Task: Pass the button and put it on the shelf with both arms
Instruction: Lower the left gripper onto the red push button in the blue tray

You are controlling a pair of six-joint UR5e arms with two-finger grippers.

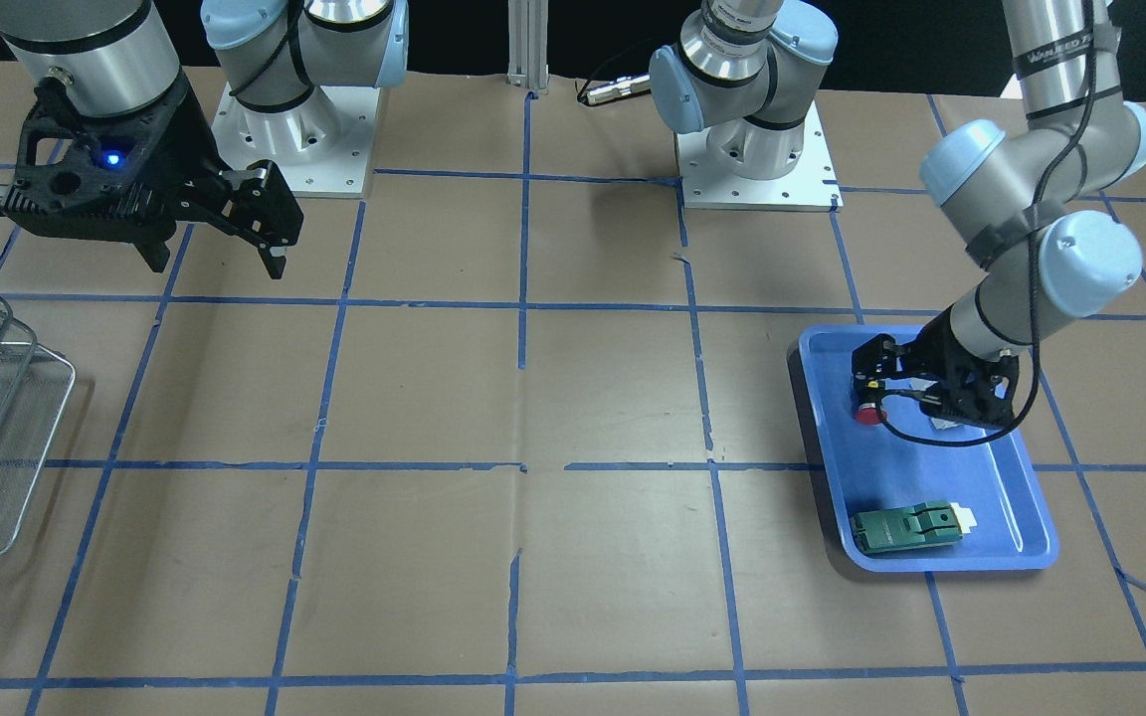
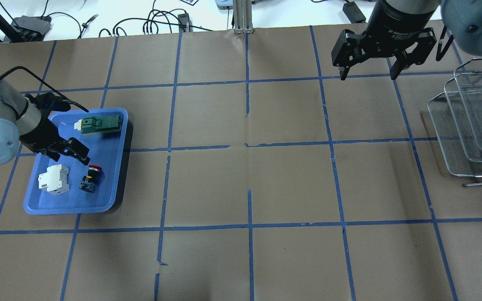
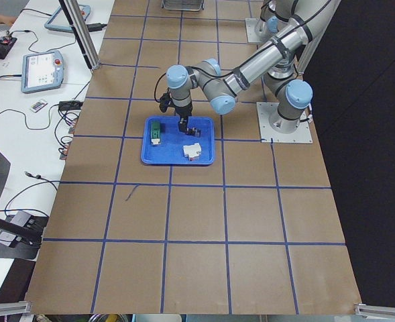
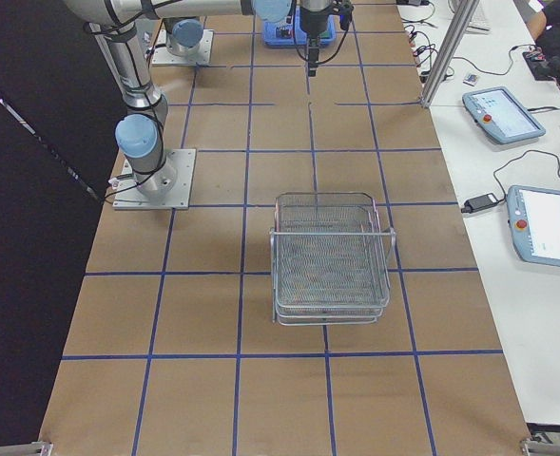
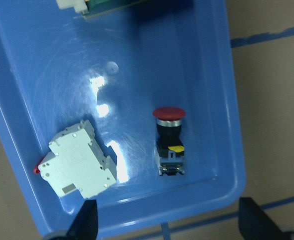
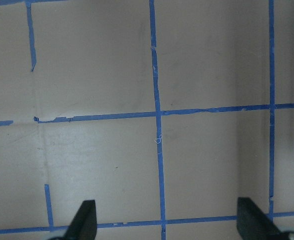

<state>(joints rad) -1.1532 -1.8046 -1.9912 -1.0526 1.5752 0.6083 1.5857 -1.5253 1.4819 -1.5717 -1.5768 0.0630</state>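
The button (image 2: 90,178), with a red cap and black body, lies on its side in the blue tray (image 2: 69,207) at the table's left. It also shows in the left wrist view (image 5: 168,142) and, as a red cap, in the front view (image 1: 869,415). My left gripper (image 2: 68,155) hovers open and empty just above the tray, its fingertips (image 5: 87,222) still higher than the button and apart from it. My right gripper (image 2: 368,76) hangs open and empty high over the far right of the table. The wire-mesh shelf (image 2: 471,121) stands at the right edge.
A white breaker block (image 2: 53,179) lies beside the button in the tray. A flat green part (image 2: 101,123) lies at the tray's far end. The brown table has a blue tape grid (image 2: 249,146). The right wrist view shows only bare paper (image 6: 102,165).
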